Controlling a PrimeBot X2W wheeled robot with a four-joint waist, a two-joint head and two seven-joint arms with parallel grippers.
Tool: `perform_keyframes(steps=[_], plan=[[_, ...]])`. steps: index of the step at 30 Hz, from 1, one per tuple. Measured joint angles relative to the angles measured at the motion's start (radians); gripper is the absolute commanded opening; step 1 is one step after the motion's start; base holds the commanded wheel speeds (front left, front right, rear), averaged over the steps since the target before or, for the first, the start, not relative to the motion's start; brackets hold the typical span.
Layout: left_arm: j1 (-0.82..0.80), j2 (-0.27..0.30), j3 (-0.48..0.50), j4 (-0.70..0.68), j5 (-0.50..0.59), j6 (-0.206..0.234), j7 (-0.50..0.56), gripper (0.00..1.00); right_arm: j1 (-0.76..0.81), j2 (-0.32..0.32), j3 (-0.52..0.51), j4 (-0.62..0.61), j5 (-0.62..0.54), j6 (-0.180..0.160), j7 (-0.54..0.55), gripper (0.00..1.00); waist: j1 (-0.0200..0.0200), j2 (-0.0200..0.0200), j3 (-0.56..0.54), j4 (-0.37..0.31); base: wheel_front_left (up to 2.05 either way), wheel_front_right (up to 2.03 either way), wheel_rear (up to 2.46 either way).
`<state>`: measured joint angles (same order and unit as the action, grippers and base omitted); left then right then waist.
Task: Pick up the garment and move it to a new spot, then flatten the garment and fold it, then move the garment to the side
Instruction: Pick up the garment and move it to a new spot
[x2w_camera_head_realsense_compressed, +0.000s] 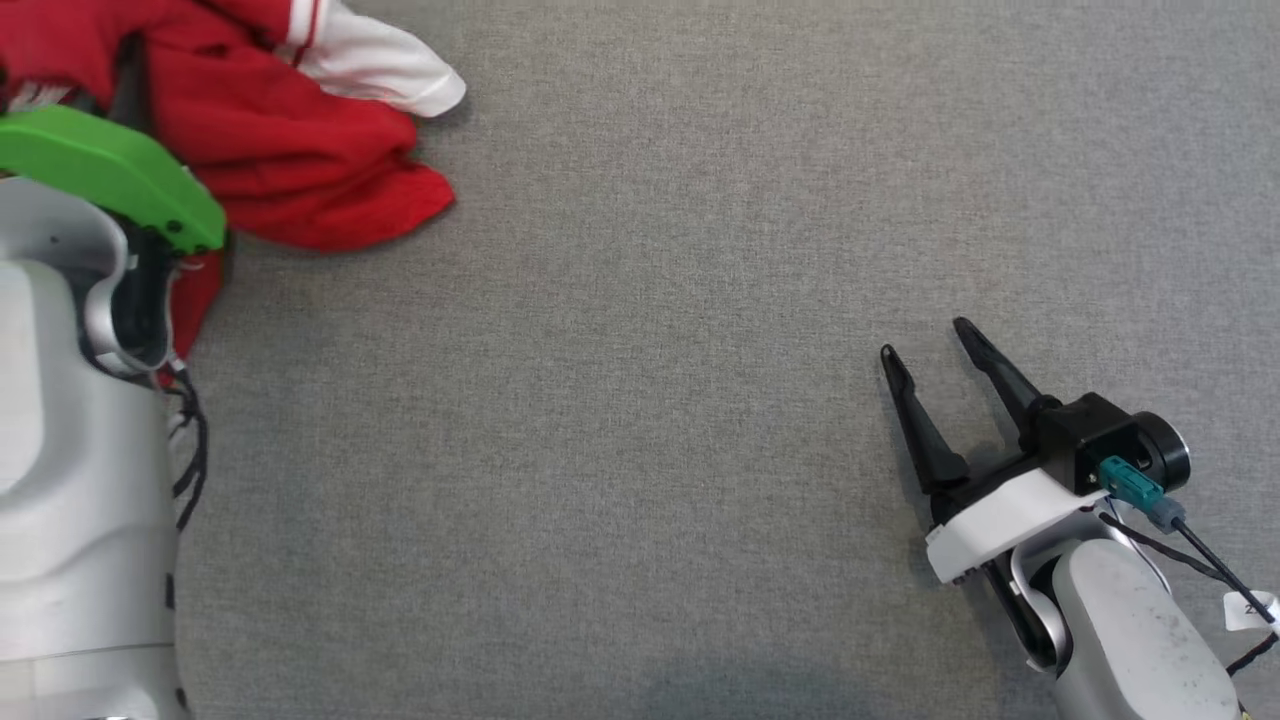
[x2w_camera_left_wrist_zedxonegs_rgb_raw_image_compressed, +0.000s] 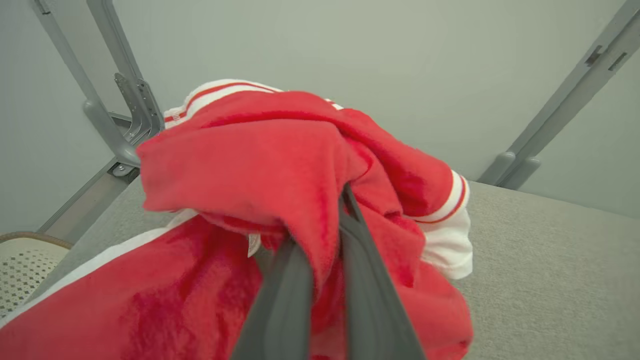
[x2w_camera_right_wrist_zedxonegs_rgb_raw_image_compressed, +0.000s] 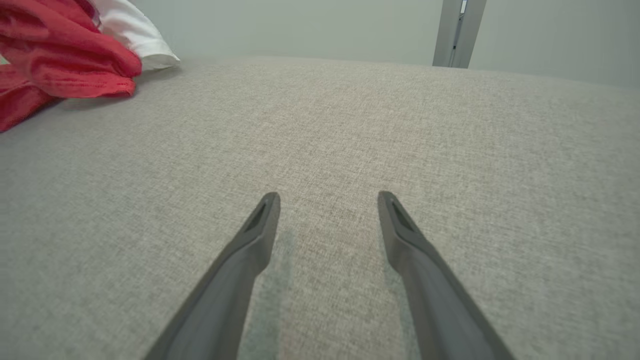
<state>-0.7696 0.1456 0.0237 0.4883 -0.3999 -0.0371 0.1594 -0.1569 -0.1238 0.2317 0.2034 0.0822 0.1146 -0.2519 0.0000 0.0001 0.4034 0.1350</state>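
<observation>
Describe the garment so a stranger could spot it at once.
On the grey cloth-covered table, look to the far left side. The garment lies crumpled there, pinched by the left gripper. Bright red with white, red-striped cuffs, it stands out against plain grey.

The garment (x2w_camera_head_realsense_compressed: 300, 150) lies bunched at the far left of the table (x2w_camera_head_realsense_compressed: 640, 400), a fold between the left fingers (x2w_camera_left_wrist_zedxonegs_rgb_raw_image_compressed: 370, 280); the right fingers (x2w_camera_head_realsense_compressed: 920, 425) sit near right (well apart).

- garment (x2w_camera_left_wrist_zedxonegs_rgb_raw_image_compressed: 240, 165): soft red fleecy cloth, matt; white ribbed cuffs.
- table surface (x2w_camera_head_realsense_compressed: 640, 400): grey woven fabric, coarse, matt.
- right gripper (x2w_camera_head_realsense_compressed: 923, 337): smooth dark matt plastic.
- frame posts (x2w_camera_left_wrist_zedxonegs_rgb_raw_image_compressed: 111, 30): grey metal, smooth.
</observation>
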Motion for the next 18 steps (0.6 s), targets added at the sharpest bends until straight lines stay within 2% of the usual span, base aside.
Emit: perform_keyframes(steps=[5,10,16,18], plan=[[-0.016,-0.087,-0.078,-0.063,-0.003,-0.053,-0.033,0.0,0.006,0.018,0.021,0.021,0.007,0.003,0.0,1.0,0.0,0.0,-0.034,0.006,0.0,0.0,0.0],[-0.016,-0.159,-0.191,-0.121,-0.078,-0.088,-0.021,0.0,0.008,0.033,0.033,0.03,0.017,0.008,0.0,1.0,0.0,0.0,-0.075,-0.001,0.0,0.0,0.0],[0.056,-0.148,-0.374,-0.202,-0.221,-0.095,0.058,0.0,0.022,0.049,0.021,0.021,0.031,0.008,0.0,1.0,-0.0001,0.0,-0.125,-0.032,0.0,0.0,0.0],[0.097,-0.132,-0.467,-0.249,-0.286,-0.095,0.09,0.0,0.03,0.053,0.016,0.021,0.032,0.007,0.0,1.0,0.0,0.0,-0.138,-0.05,0.0,0.0,0.0]])
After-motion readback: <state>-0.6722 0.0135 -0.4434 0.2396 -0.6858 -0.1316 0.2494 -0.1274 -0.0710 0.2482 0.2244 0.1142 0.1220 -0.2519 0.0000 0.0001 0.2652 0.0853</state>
